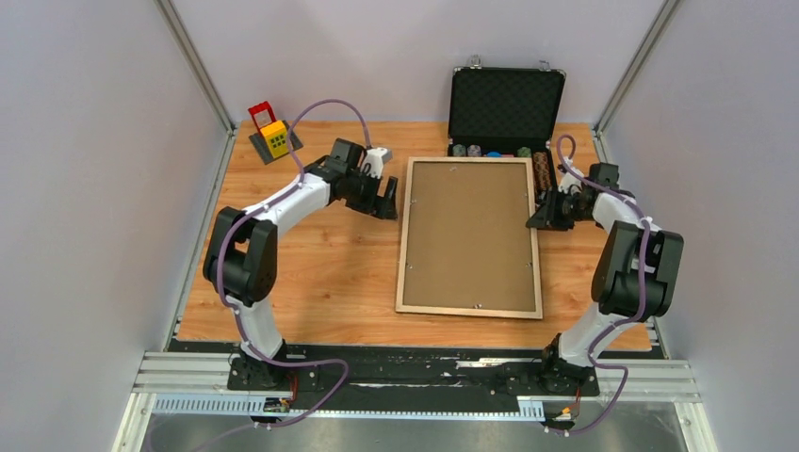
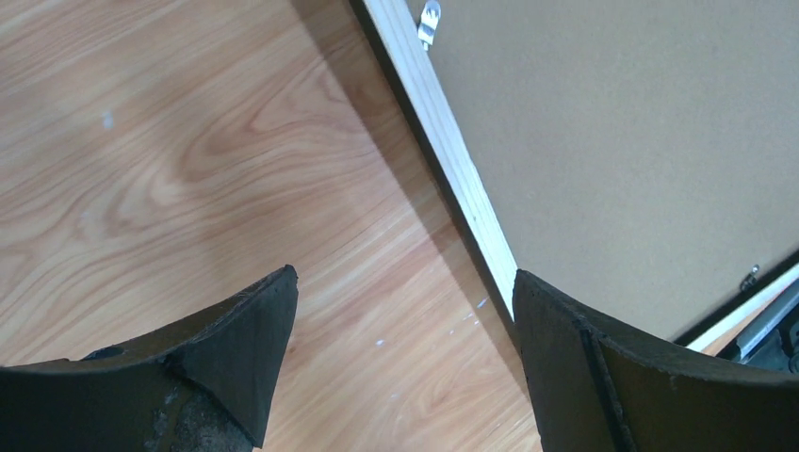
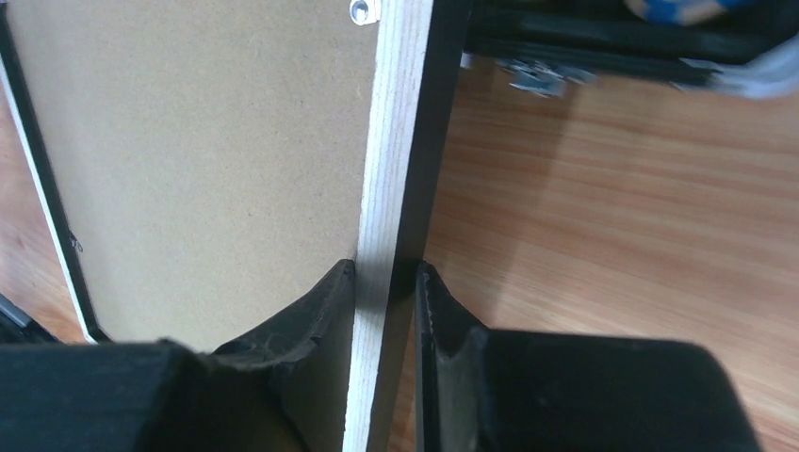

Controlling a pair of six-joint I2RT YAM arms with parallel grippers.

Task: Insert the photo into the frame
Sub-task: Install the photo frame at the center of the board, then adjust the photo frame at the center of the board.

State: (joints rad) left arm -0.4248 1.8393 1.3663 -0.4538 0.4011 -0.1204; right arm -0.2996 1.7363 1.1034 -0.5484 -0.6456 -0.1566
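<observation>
Held up off the bench (image 1: 320,273), right of centre: the frame (image 1: 468,310), pale face and brown backing board (image 1: 468,231) up, long axis near to far. Right gripper (image 3: 384,268) pinched narrow on its right rail towards the far end. Left gripper (image 2: 405,278) spread wide at the left rail. Open black case (image 1: 506,104) just past the far end.

Right gripper holds the frame (image 1: 404,235) above the wooden bench, right of centre, brown backing (image 1: 468,235) up. Open black case (image 1: 506,104) at the far edge, yellow-and-red toy (image 1: 274,137) far left.
</observation>
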